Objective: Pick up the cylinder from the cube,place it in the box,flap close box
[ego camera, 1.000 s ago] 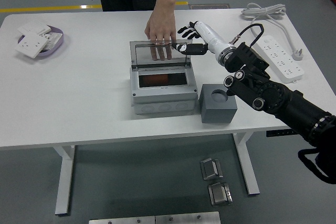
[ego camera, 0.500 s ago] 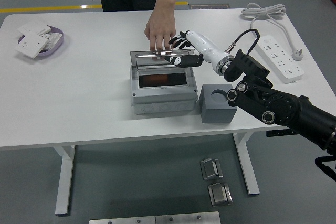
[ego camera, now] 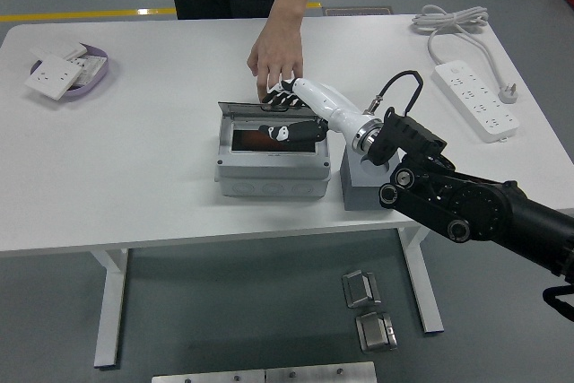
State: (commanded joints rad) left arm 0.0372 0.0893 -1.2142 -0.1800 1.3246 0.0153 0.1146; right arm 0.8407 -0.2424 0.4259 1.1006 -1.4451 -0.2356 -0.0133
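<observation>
Right robot hand (ego camera: pixel 285 109) fingers loosely spread, starting to swing flap closed over grey box (ego camera: pixel 268 161), gripping nothing, person's hand (ego camera: pixel 275 51) touching box's far edge

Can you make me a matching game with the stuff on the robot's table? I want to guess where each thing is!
Things:
1. power strip
2. purple tray
3. grey box
4. grey cube

Places:
A. far left of the table
B. middle of the table, under the robot's right hand
C. far right of the table
D. right beside the box, on its right

Pairs: 1-C, 2-A, 3-B, 4-D
</observation>
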